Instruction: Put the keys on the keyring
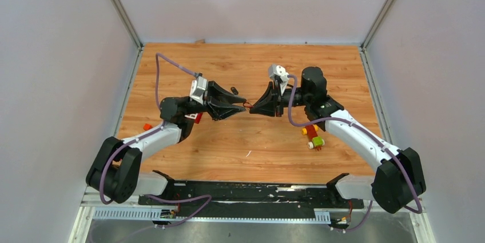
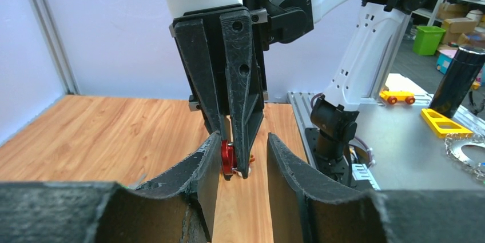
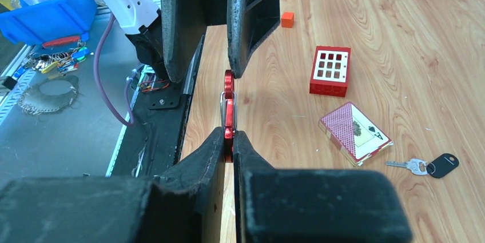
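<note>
Both arms meet nose to nose over the middle of the tabletop (image 1: 257,151). The right claw (image 1: 254,107) is pinched tight on the keyring (image 3: 229,120), a small red loop with a silver wire gate, and holds it on edge well above the wood. From the right wrist you see its two fingers squeezed on the ring's near end, with the far end poking out toward the other arm.

The left claw (image 1: 240,108) comes in from 9 o'clock with its jaws about halfway apart, one on either side of the ring's free end. In the left wrist view the ring sits right against the left-hand finger (image 2: 207,166), with open air between it and the other finger. That's no clamp!

The black-headed key (image 3: 426,166) lies flat on the wood with its metal blade showing. From above it is at about 11 o'clock of the meeting point, close by but touching neither claw.

Around them, a deck of playing cards (image 3: 356,132) lies just beside that key. A red box with white squares (image 3: 330,70) sits under the left arm at 8 o'clock, a tiny orange cube (image 1: 147,126) lies further out the same way, and the toy block cluster (image 1: 313,136) rests at 4 o'clock by the right arm.
</note>
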